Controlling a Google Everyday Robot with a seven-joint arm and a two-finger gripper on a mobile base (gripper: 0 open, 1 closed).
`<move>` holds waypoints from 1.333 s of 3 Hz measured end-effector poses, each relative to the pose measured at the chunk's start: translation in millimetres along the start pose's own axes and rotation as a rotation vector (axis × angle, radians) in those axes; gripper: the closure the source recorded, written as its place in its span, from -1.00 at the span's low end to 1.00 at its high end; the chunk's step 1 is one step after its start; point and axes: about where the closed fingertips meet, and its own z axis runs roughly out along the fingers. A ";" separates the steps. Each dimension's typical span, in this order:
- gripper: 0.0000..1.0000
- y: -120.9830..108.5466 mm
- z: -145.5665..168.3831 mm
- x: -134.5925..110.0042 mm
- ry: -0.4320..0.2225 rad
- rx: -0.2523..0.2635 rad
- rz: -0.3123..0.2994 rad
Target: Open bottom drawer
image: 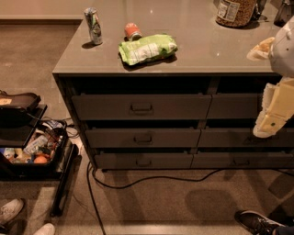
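The bottom drawer (pixel 143 160) is the lowest of the cabinet's left stack. It is a wide, shallow grey-brown front with a small dark handle (pixel 143 163) at its centre, and it sits flush with the drawers above it. My gripper (pixel 274 110), cream-coloured below a white arm, hangs at the right edge of the view. It is in front of the right stack's upper drawers, well to the right of the bottom drawer and above it. It holds nothing that I can see.
The countertop (pixel 197 46) holds an upright can (pixel 93 26), a red can on its side (pixel 132 31), a green bag (pixel 147 48) and a jar (pixel 235 11). A black cable (pixel 151 179) lies on the floor before the cabinet. A black cart of clutter (pixel 32 153) stands at left. People's shoes (pixel 257 222) are near.
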 end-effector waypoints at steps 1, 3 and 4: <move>-1.00 -0.3 -0.7 -0.1 -0.012 0.000 0.004; -1.00 -5.9 41.0 8.1 -0.240 -0.044 0.045; -1.00 -14.3 78.0 6.9 -0.532 -0.063 0.023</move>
